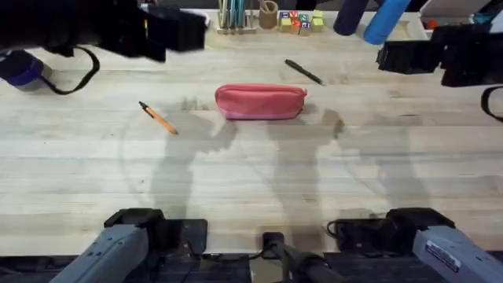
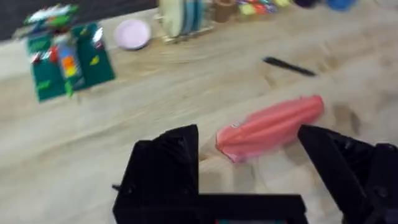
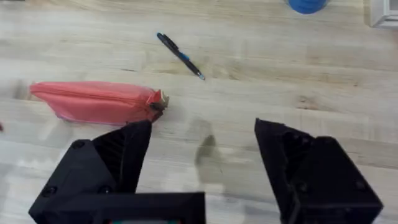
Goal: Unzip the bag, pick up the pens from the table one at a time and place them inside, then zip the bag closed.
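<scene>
Nearest the overhead camera sit the two arm bases at the table's near edge, the left point(image 1: 126, 236) and the right point(image 1: 428, 236), with bare planks of the table point(image 1: 251, 173) stretching ahead of them. Beyond that, near the middle of the table, the bag point(image 1: 261, 102) lies lengthwise on its side, its zipper closed along the top edge. The orange pen point(image 1: 158, 118) lies well apart to the bag's left, angled on the wood, and the black pen point(image 1: 304, 72) lies just beyond the bag's right end, also at an angle. Both arms are raised high, showing as dark blurred shapes along the far edge. In the left wrist view the left gripper point(image 2: 255, 162) has its fingers spread wide, and the bag point(image 2: 270, 127) lies on the table between and past the fingertips, untouched, with the black pen point(image 2: 289, 66) farther off. In the right wrist view the right gripper point(image 3: 202, 155) is likewise spread wide with nothing between its fingers; the bag point(image 3: 93, 101) lies off past one finger, its zipper pull at the near end, and the black pen point(image 3: 180, 56) lies farther away.
</scene>
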